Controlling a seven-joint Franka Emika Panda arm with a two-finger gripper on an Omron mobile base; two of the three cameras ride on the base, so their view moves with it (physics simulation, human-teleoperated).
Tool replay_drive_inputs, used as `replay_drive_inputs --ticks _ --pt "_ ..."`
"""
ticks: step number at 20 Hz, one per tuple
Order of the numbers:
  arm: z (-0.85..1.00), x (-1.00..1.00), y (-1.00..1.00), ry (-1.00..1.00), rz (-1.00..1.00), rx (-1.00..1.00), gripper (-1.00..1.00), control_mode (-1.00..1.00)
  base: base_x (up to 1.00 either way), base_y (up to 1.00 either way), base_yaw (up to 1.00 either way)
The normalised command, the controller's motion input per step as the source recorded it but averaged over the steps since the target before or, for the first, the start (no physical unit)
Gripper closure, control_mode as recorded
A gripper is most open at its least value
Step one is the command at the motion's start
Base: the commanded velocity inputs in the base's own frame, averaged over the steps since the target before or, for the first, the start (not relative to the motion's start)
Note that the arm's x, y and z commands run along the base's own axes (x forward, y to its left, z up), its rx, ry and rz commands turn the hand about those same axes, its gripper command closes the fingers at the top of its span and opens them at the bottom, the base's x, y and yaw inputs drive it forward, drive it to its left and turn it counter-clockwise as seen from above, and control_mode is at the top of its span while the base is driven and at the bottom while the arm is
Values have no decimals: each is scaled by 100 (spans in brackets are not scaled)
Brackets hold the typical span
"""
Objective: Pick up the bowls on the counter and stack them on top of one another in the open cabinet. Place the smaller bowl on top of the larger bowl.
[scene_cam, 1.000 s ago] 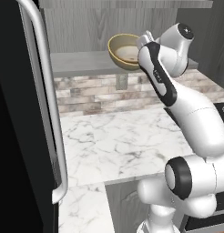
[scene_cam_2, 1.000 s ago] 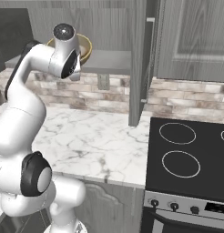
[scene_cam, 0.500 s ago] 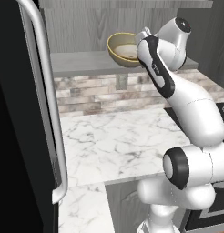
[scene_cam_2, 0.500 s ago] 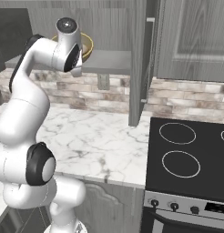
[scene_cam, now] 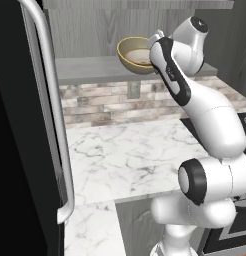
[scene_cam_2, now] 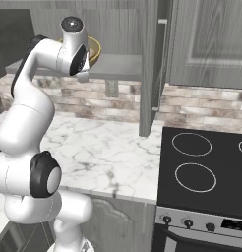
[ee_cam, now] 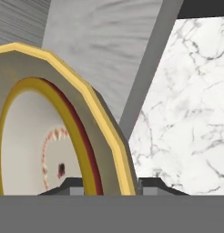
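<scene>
Two bowls sit nested on the open cabinet's grey shelf (scene_cam: 85, 67) (scene_cam_2: 118, 64) (ee_cam: 100, 41). The larger bowl (scene_cam: 131, 68) (scene_cam_2: 95, 49) (ee_cam: 63, 68) is olive with a golden rim. Inside it lies the smaller bowl (scene_cam: 140, 54) (ee_cam: 32, 150), pale in the middle. In the hand view my gripper (ee_cam: 112, 184) straddles their near rims. One fingertip (ee_cam: 73, 184) is inside the smaller bowl and the other is outside the larger one. The jaws are shut on the rims. In both base views the arm hides the hand. Nothing stands on the marble counter (scene_cam: 130, 150) (scene_cam_2: 103, 147) (ee_cam: 191, 113) below.
The black fridge (scene_cam: 15, 125) with its silver handle (scene_cam: 50, 100) stands close on the left. The open cabinet door (scene_cam_2: 150, 69) hangs edge-on right of the shelf. Further right, a closed wall cabinet (scene_cam_2: 211, 39) hangs above the black stovetop (scene_cam_2: 206, 167).
The arm's upper part rose a little at the start of the second. Since then it has kept rising slightly. The bowls have moved a little with the gripper.
</scene>
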Motion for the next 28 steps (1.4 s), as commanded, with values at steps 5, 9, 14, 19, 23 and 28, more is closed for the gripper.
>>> replay_drive_inputs --ticks 5,9,14,19,23,28 --pt "0 12 0 0 0 0 100 -100 0 0 0" --pt "-2 23 0 0 0 0 100 -100 0 0 0" --pt "-2 38 0 0 0 0 100 -100 0 0 0" --pt "0 44 1 1 -1 0 100 -100 0 0 0" --pt "-1 35 0 3 0 -1 100 -100 0 0 0" --pt "-13 25 0 3 0 -5 100 -100 0 0 0"
